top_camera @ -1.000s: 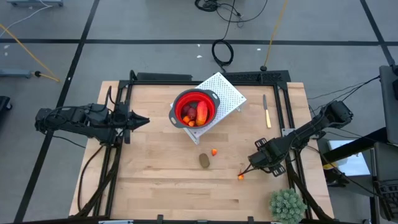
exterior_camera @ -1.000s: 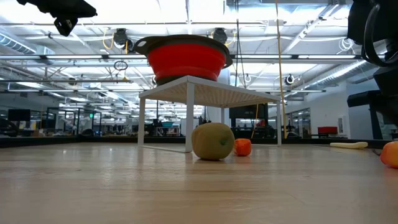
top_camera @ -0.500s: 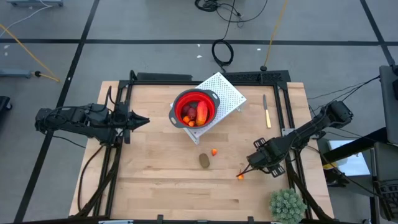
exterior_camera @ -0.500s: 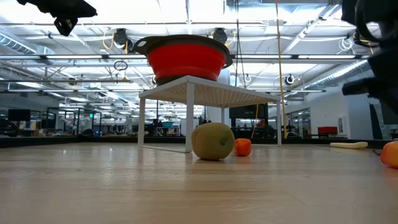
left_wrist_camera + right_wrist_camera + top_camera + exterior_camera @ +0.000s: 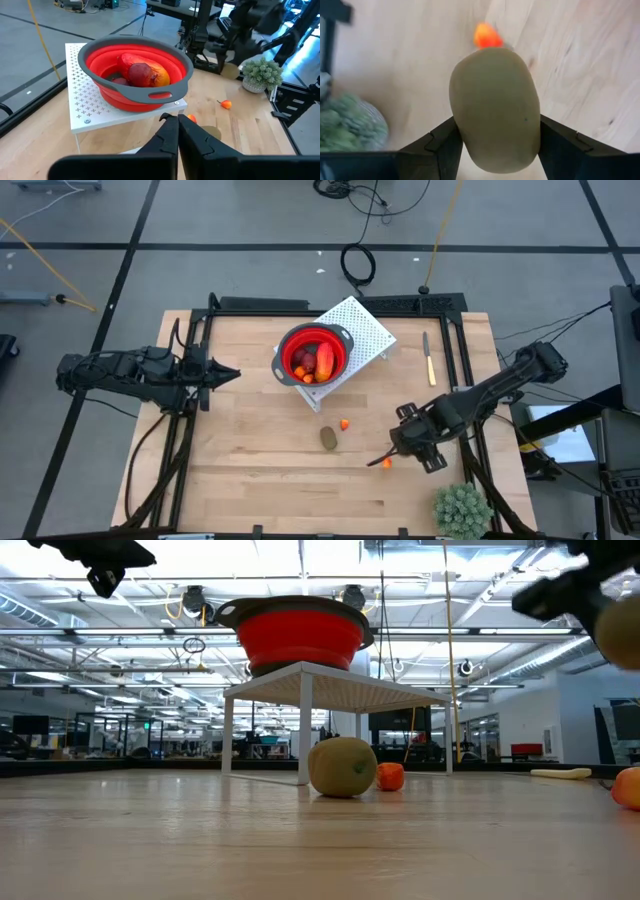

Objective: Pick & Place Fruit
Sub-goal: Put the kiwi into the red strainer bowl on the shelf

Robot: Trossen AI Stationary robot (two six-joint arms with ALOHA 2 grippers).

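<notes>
The right fingers [image 5: 495, 145] are clamped on a brown-green oval [image 5: 495, 107], one finger on each flank, the fruit jutting out past them. It hangs above the near right part of the tabletop [image 5: 250, 480], with an orange bit [image 5: 487, 36] lying just below. I'd call this the carry step: next, swing it across and over the red bowl [image 5: 313, 355] on its white stand [image 5: 365, 325], then let go. A second oval [image 5: 328, 438] waits mid-table. The left fingers [image 5: 177, 132] sit pinched together, empty, at the left edge.
</notes>
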